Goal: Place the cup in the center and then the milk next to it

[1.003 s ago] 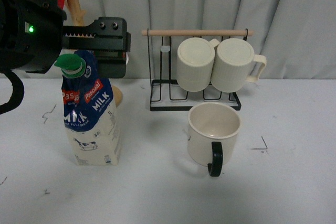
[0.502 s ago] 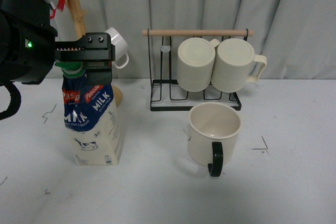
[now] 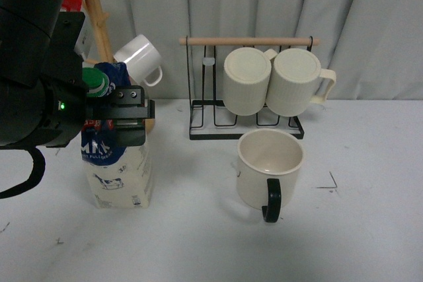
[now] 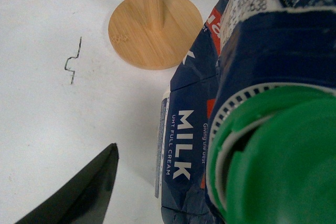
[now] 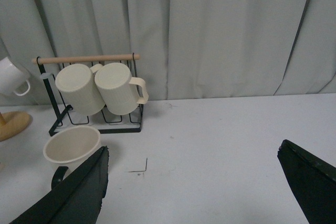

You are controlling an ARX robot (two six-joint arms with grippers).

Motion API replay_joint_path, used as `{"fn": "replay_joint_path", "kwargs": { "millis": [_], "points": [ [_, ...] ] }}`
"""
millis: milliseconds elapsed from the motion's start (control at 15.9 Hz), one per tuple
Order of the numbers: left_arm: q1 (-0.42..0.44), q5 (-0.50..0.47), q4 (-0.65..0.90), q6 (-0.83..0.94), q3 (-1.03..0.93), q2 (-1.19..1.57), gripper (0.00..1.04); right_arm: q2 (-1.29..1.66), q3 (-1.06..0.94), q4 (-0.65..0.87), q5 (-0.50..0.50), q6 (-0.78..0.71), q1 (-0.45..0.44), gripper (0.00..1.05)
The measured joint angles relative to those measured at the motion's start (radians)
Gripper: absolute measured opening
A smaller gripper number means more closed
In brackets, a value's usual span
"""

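The cup point(image 3: 269, 166), cream with a black handle turned toward me, stands upright right of the table's middle. It also shows in the right wrist view as the cup point(image 5: 71, 144). The milk point(image 3: 123, 175) stands upright at the left, its green cap point(image 4: 283, 156) very close in the left wrist view. My left gripper point(image 3: 132, 120) is open and level with the carton's blue upper part, covering it. One dark finger point(image 4: 84, 195) stands clear of the carton's side; the other is hidden. My right gripper point(image 5: 194, 187) is open over bare table, right of the cup.
A black wire rack point(image 3: 244, 131) behind the cup holds two ribbed cream mugs point(image 3: 248, 80) under a wooden bar. A wooden mug tree with a round base point(image 4: 155, 30) carries a small white mug point(image 3: 139, 57) behind the milk. A grey curtain closes the back.
My left gripper has come down from above the milk's cap to the level of its upper part. Milk and cup have not moved.
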Motion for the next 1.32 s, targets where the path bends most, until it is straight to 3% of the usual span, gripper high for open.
{"fn": "replay_joint_path", "kwargs": {
  "millis": [502,1003,1317],
  "points": [
    [0.002,0.002,-0.037,0.001,-0.006,-0.021,0.03,0.000,0.000,0.000,0.000,0.000,0.000,0.98],
    [-0.095,-0.043,-0.117,0.005,0.100,-0.032,0.02,0.000,0.000,0.000,0.000,0.000,0.000,0.98],
    [-0.232,-0.085,-0.120,0.000,0.183,0.010,0.02,0.000,0.000,0.000,0.000,0.000,0.000,0.98]
  ]
}}
